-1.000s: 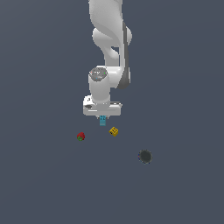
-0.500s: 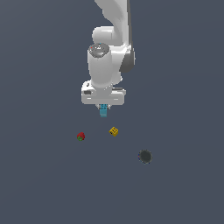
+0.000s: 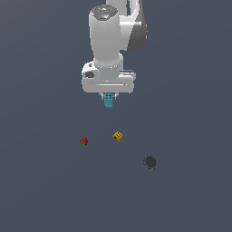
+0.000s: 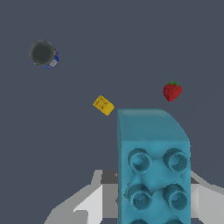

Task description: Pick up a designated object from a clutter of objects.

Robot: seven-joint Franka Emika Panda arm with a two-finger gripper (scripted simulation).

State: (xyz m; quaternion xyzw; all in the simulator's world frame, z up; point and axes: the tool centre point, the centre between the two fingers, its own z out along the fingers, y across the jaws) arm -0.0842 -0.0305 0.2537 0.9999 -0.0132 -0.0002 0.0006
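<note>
Raised higher w/ arm since earlier frame, gripper [image 3: 108, 97] clamps cyan brick [image 3: 108, 101] above counter [image 3: 41, 190]; yellow cube [image 3: 118, 136] & red berry [image 3: 84, 141] unmoved below.

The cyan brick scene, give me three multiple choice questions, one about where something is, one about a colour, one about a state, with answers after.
1. Where is the cyan brick?
A. Lying beside the strawberry
B. Held in the gripper, above the floor
C. On top of the yellow cube

2. What colour is the dotted cube?
A. Yellow
B. Green
C. White

3. What state is the gripper in?
A. Open and empty
B. Shut on the strawberry
C. Shut on the cyan brick

Answers: 1 B, the brick hangs under the gripper, well above the strawberry and cube. 2 A, it reads yellow in both views. 3 C, the wrist view shows the brick filling the space between the fingers.
</note>
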